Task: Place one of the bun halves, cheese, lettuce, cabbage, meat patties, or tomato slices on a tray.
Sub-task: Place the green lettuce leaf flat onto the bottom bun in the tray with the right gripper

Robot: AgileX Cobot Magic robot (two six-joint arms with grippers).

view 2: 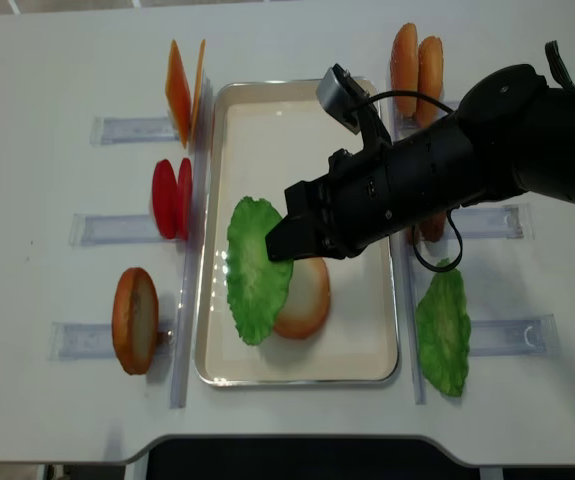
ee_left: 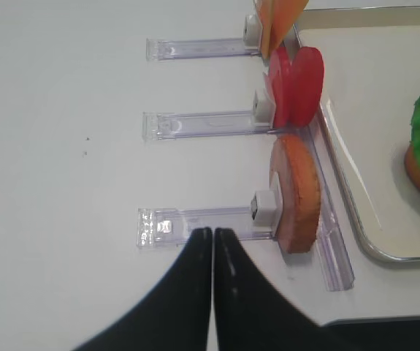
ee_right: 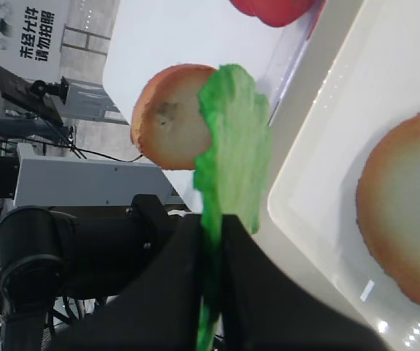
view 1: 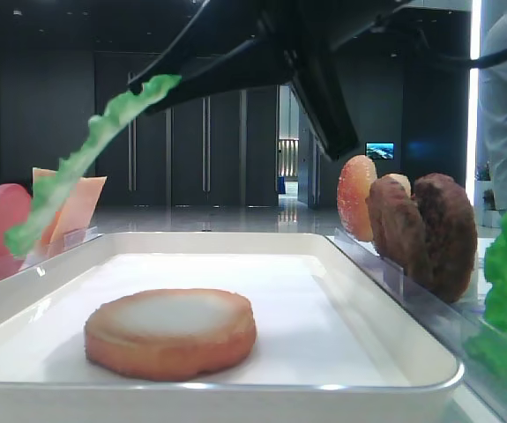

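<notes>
Green lettuce [view 2: 257,268] pinched in the right fingers [view 2: 279,243], hanging over the bun half [view 2: 303,293] on the tray [view 2: 367,345]; seen in several views. Left fingers [ee_left: 212,234] pressed together, empty, seen solely by wrist camera.

tray [view 2: 372,352]: far half bare | near half: bun half [view 2: 305,290] | sides: racks, probably tight

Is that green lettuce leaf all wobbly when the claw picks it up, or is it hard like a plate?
Probably wobbly. The lettuce droops in a long curve below the right claw, which pinches only one edge, so it looks floppy, thin and likely light. Its frilly edge hangs over the tray beside the bun half, so it may land a bit crooked.
</notes>
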